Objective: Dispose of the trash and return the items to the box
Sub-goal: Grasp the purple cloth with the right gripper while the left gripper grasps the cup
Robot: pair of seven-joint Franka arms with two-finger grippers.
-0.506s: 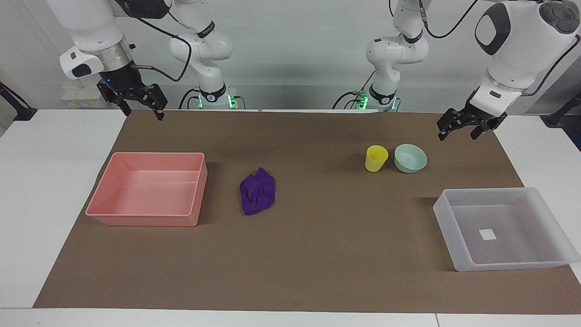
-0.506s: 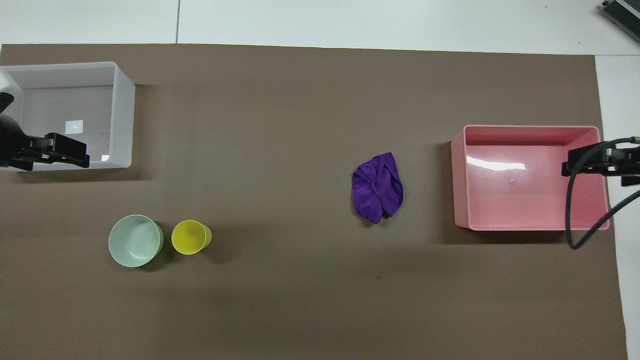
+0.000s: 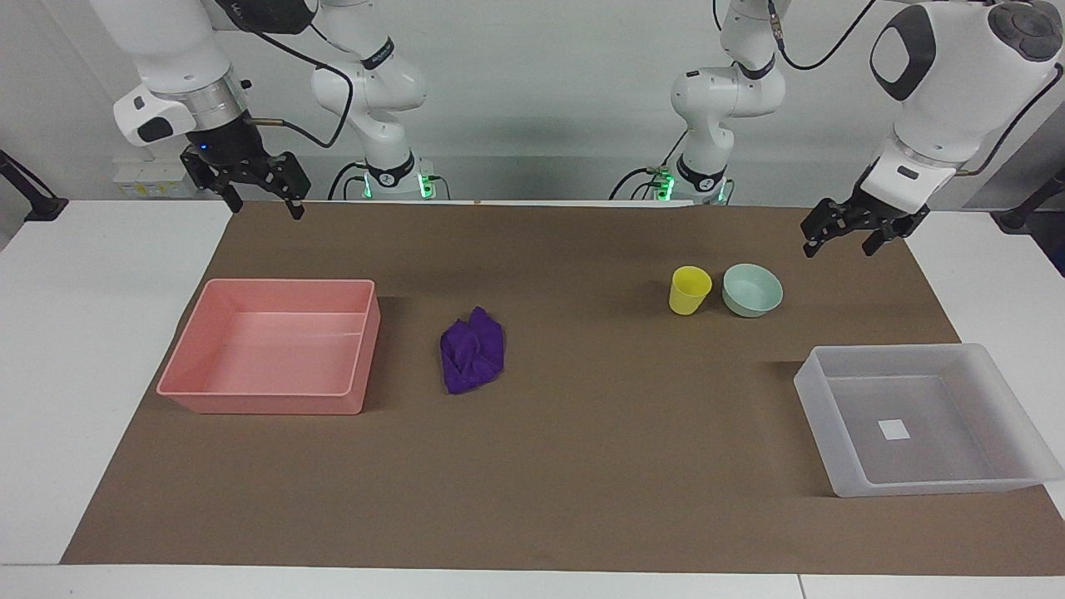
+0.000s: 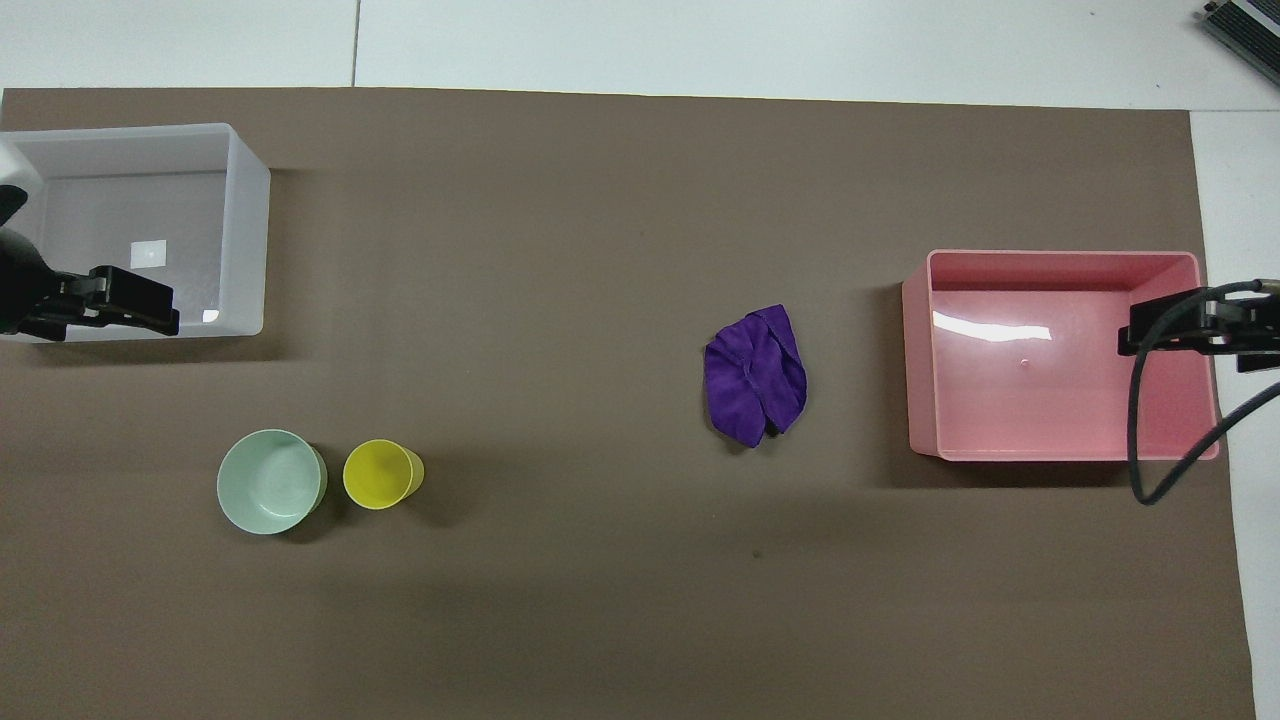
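Observation:
The trash, a crumpled purple cloth (image 3: 472,349) (image 4: 755,375), lies on the brown mat beside the pink tray. The yellow cup (image 3: 690,290) (image 4: 381,474) and the mint-green bowl (image 3: 752,289) (image 4: 271,481) stand side by side toward the left arm's end, nearer to the robots than the box. The translucent box (image 3: 832,416) (image 4: 245,230) has nothing in it except a white square mark on its bottom. My left gripper (image 3: 839,247) hangs open in the air, holding nothing, at the left arm's end of the mat. My right gripper (image 3: 262,204) hangs open and holds nothing, high over the pink tray at the right arm's end.
A pink tray (image 3: 366,333) (image 4: 915,370) with nothing in it sits at the right arm's end of the mat. The brown mat (image 3: 582,466) covers most of the white table. A black cable (image 4: 1135,440) loops down from the right arm over the tray's corner in the overhead view.
The right gripper has barely moved. The left gripper and all the objects are where they were.

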